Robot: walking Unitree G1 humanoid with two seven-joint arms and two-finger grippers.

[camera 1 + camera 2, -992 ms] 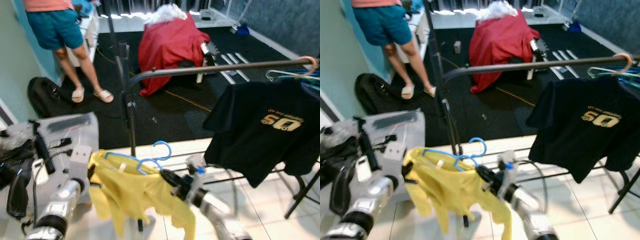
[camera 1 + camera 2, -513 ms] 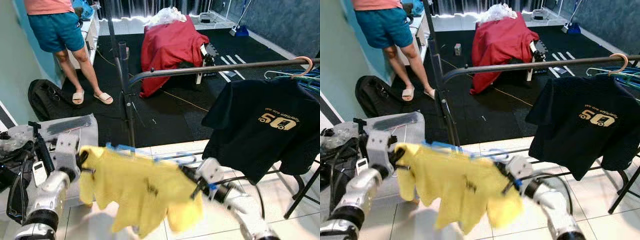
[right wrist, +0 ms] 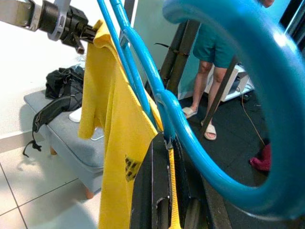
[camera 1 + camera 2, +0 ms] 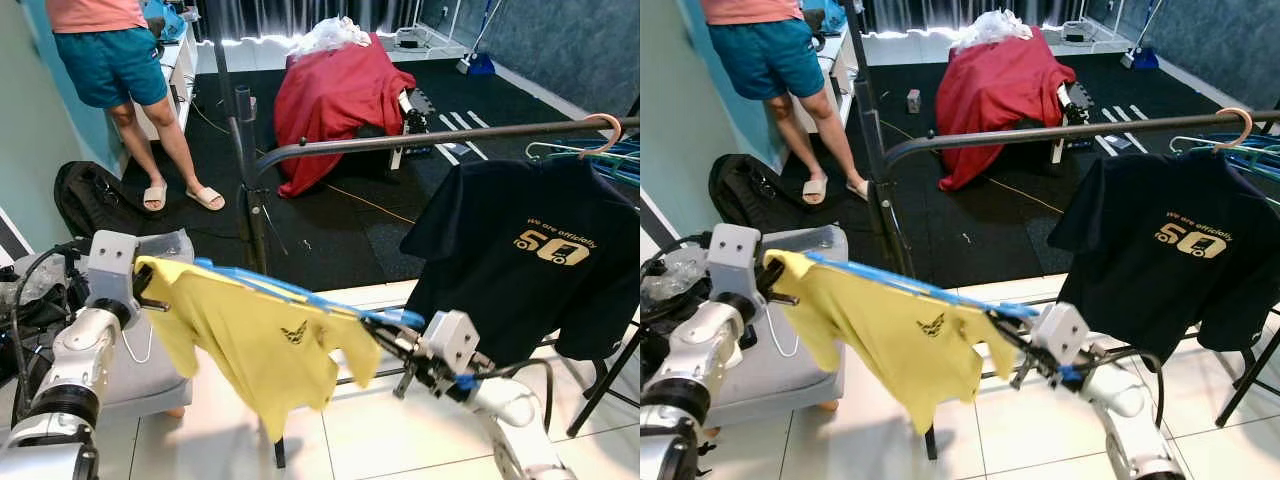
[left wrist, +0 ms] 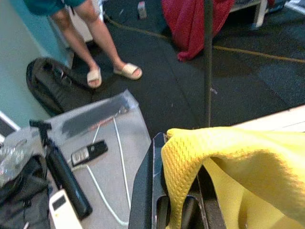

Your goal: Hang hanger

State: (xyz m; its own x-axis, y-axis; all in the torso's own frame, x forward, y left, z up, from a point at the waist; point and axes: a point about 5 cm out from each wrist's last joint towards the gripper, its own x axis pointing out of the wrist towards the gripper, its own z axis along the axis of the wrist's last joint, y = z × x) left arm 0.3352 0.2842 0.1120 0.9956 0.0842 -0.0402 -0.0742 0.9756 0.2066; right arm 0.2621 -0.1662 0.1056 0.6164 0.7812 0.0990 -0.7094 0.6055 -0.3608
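We are pinching the limp, light yellow shirt (image 4: pixel 262 345) with the left gripper (image 4: pixel 141 297) while the right gripper (image 4: pixel 385 338) is clamping its stiff blue hanger (image 4: pixel 300 294)

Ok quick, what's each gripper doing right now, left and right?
Left gripper: shut on the yellow shirt's shoulder.
Right gripper: shut on the blue hanger near its hook, shirt stretched between the two.
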